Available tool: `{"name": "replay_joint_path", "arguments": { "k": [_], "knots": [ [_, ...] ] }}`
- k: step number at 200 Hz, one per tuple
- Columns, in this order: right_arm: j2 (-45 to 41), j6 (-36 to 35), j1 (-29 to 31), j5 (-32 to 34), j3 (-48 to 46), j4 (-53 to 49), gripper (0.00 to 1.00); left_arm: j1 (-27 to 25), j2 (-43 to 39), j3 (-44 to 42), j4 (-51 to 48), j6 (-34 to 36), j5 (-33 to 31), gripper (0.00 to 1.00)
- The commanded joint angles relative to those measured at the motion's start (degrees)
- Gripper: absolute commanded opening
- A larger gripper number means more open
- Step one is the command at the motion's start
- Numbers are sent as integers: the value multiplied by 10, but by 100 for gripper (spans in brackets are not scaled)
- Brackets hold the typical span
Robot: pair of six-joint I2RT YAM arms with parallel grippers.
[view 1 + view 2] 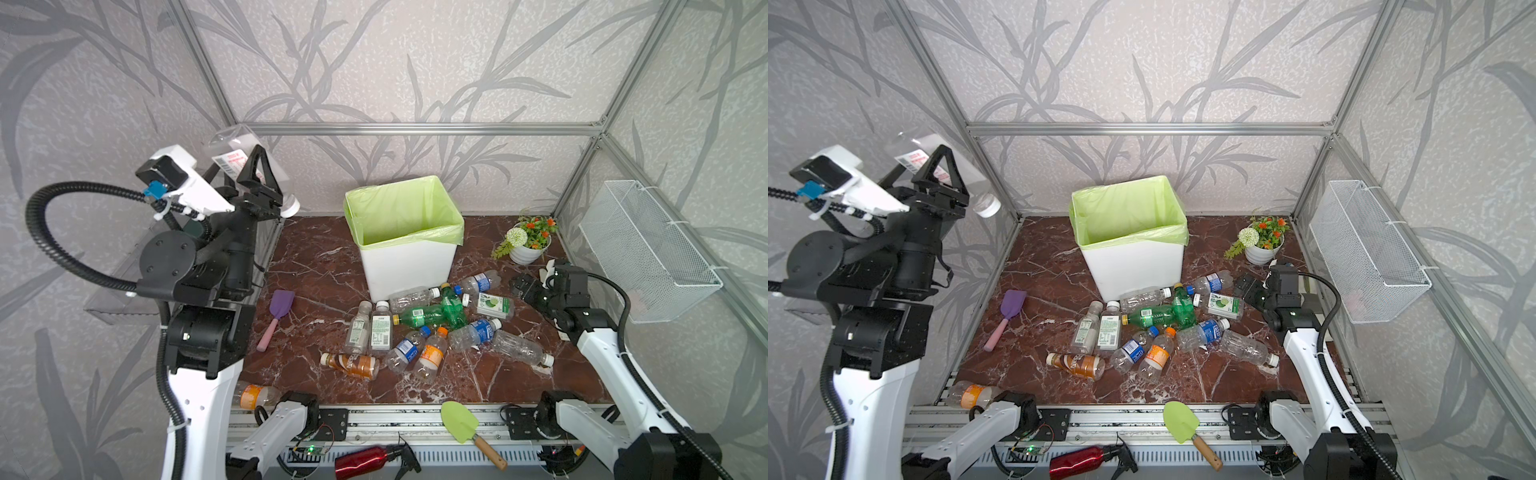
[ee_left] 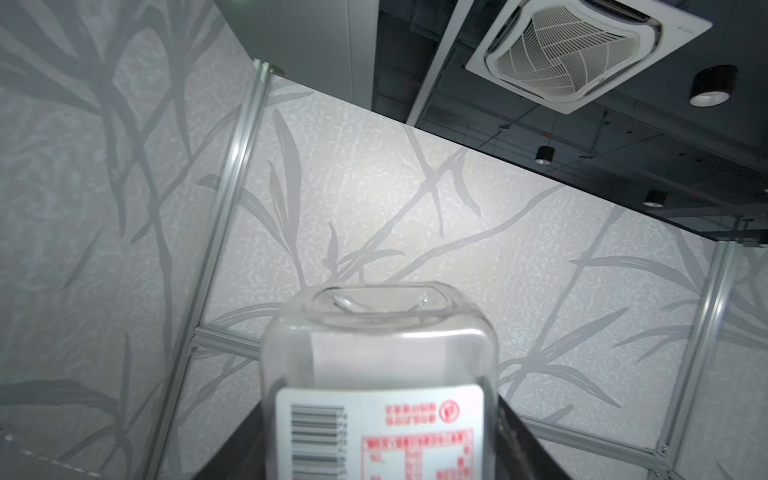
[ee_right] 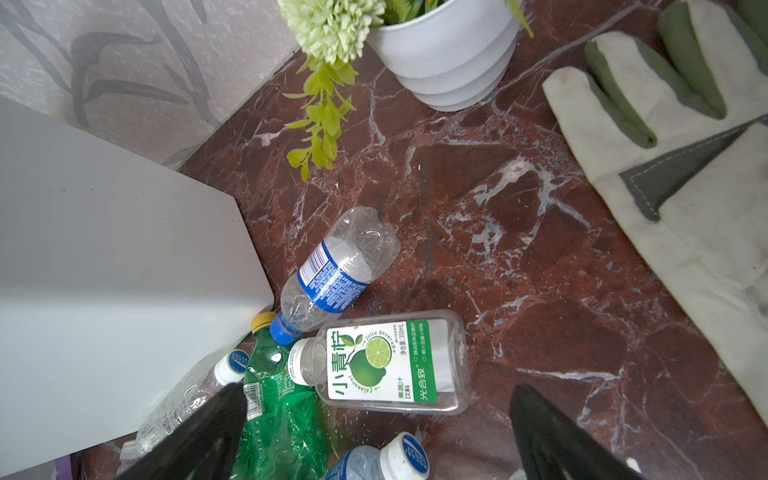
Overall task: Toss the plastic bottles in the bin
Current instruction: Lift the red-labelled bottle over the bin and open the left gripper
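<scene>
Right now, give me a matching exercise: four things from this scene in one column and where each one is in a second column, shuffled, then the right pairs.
1. red-print bottle
2. lime-label bottle
3. green trowel
4. purple spatula

A. on the front rail
B. on the tabletop, left of the bin
C. raised in the left gripper
D. on the tabletop near the open right gripper

Pairs: 1-C, 2-D, 3-A, 4-B

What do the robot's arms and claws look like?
The left arm and right arm both have white shells with chunky black joints. A ribbed black cable runs along each. The left gripper has black triangle-shaped fingers; the right gripper is black too.
</scene>
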Motion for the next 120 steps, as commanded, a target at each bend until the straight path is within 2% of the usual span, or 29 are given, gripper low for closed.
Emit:
{"name": "replay_joint_path", "arguments": {
  "k": [1,20,24,31,44,50,52,74,89,104,120],
  "knots": [
    [-25,-1,-4,4,-1,0,99,-81,123,8,-70,33,32,37],
    [-32,5,-7,6,-5,4,99,-147,229,6,-155,22,67,43],
    [-31,5,-9,5,-4,4,99,-156,252,20,-184,27,64,49],
    [-29,5,-11,1,-1,4,99,-167,288,62,-240,37,39,66],
    [-26,-4,-16,-7,10,-4,99,-170,322,169,-324,49,-22,78],
    [-26,-10,-18,-8,15,-8,99,-170,318,210,-339,61,-45,96],
    [-26,-12,-19,-7,17,-10,99,-170,314,220,-338,66,-51,98],
    [-36,-13,-28,-5,17,-8,99,-171,227,236,-218,147,-107,99],
    [-39,-1,-31,-12,9,4,99,-171,193,254,-204,177,-150,99],
    [-36,6,-31,-19,1,14,99,-171,154,235,-210,173,-192,99],
    [-28,7,-32,-18,-5,22,99,-171,98,147,-189,135,-238,99]
  ]
}}
